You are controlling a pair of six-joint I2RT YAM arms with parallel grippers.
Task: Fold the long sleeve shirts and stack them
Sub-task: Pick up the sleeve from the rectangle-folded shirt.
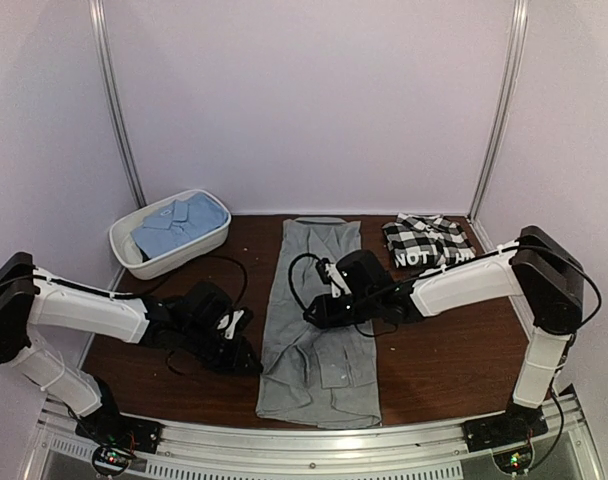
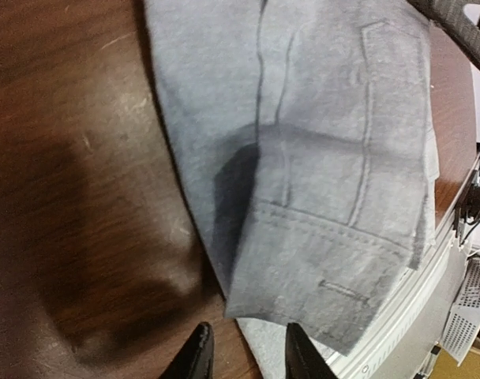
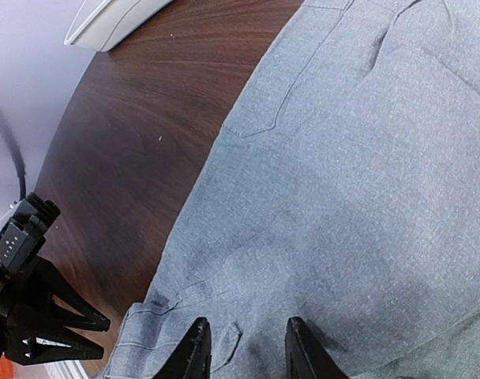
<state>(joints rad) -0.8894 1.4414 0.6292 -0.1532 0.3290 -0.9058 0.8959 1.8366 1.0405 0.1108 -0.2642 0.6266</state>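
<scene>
White-shelled arms with black joints, looping black cables, seemingly black fingers.

- A dark brown wooden tabletop carries the laundry.
- A grey shirt, folded narrow, lies lengthwise down the middle, its near end reaching the front edge.
- A black-and-white checked shirt sits folded at the far right corner.
- A white tub stands at the far left.
</scene>
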